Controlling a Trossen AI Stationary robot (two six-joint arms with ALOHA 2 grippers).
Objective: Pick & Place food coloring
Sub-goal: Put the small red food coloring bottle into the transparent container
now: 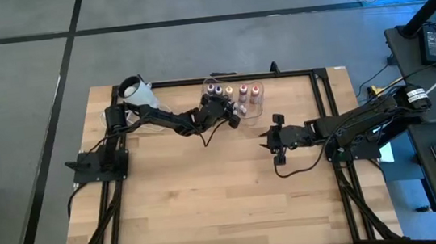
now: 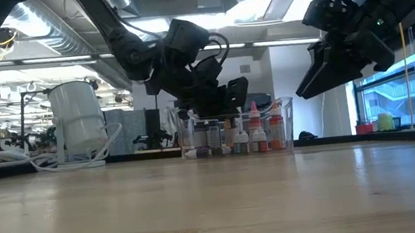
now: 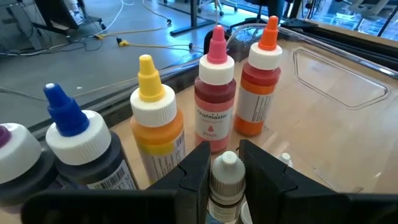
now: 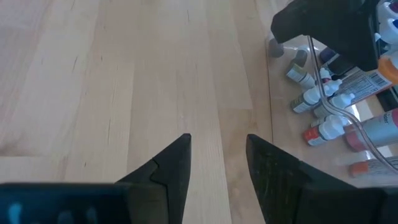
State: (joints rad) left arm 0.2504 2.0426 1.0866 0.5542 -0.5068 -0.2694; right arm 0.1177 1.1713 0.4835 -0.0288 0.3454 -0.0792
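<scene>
A clear plastic tub (image 1: pixel 236 97) stands at the table's far edge and holds several upright food coloring bottles: blue-capped (image 3: pixel 71 140), yellow (image 3: pixel 154 121), pink (image 3: pixel 214 93) and orange (image 3: pixel 261 78). My left gripper (image 3: pixel 225 163) reaches into the tub and is shut on a small pale-capped bottle (image 3: pixel 226 183); it also shows in the high view (image 1: pixel 229 114) and the low view (image 2: pixel 210 100). My right gripper (image 1: pixel 272 139) hovers open and empty over bare table to the right of the tub. It also shows in its own wrist view (image 4: pixel 217 158). My left gripper pinches the small bottle just below its pale cap (image 3: pixel 227 167) between its two fingers (image 3: pixel 194 167). The fingers slant down into the tub from the table's left and near side. The bottle stands upright between them; its base is hidden by the gripper.
A large white cup (image 1: pixel 135 90) stands on the table's far left corner, with cables beside it (image 2: pixel 36 161). A black frame rail (image 1: pixel 278 73) runs along the table's edges. Bare wood (image 1: pixel 209 196) lies in the middle and near the front.
</scene>
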